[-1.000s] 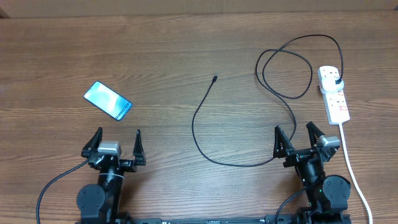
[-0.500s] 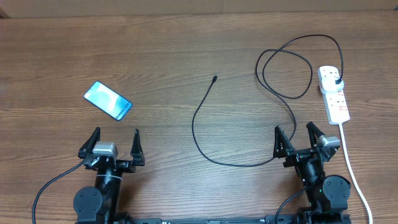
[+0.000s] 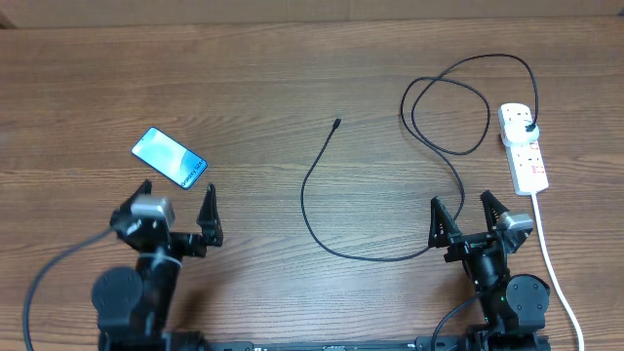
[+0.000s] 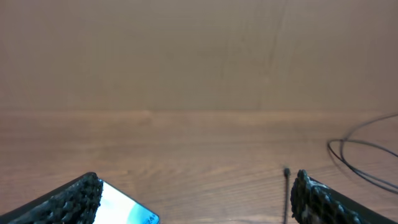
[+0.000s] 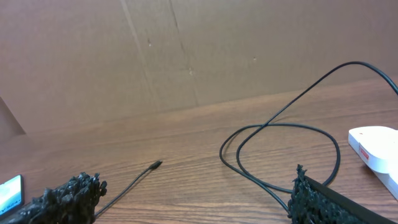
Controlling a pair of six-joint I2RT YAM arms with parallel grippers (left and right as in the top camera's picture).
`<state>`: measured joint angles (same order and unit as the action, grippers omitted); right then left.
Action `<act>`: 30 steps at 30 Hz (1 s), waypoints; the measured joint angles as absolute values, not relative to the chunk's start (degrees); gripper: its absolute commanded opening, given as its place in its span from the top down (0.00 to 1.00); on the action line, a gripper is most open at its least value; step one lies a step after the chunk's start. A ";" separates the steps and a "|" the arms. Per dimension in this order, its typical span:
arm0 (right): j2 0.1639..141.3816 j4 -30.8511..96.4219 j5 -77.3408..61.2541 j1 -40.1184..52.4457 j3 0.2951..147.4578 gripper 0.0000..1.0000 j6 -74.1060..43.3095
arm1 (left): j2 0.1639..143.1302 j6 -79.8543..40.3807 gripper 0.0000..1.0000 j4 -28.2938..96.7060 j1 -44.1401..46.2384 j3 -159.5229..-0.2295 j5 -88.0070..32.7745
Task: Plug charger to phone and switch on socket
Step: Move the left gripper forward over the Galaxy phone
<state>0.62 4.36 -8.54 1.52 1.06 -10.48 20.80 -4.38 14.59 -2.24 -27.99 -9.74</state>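
Phone (image 3: 170,158) lies left overhead, just beyond the left gripper (image 3: 175,193), whose fingers are spread and empty. The charger (image 3: 303,193) loops from centre to the socket (image 3: 525,156), above the equally spread right gripper (image 3: 460,200). The left wrist view shows only the phone's corner (image 4: 124,206) between its fingers (image 4: 74,199), and the right wrist view shows the socket's end (image 5: 376,140). The phone's text starts with "Galaxy".

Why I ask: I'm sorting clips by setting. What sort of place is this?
Probably a robot test bench: a left arm and right arm mounted at the edge of a wooden table, a cardboard backdrop, and only a phone, charger and socket laid out.
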 measured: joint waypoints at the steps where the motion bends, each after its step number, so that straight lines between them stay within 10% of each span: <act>1: 0.62 4.32 -8.54 1.52 1.06 0.00 -10.48 | 23.27 -4.38 0.00 15.97 -2.24 -30.30 -10.39; 17: 0.62 4.34 -8.54 1.52 1.06 0.00 -10.48 | 62.87 -4.56 0.00 59.68 -2.24 -78.91 -14.41; 30: 0.62 4.36 -8.54 1.52 1.06 0.00 -10.48 | 76.38 -6.20 0.00 69.43 -2.24 -82.28 -14.85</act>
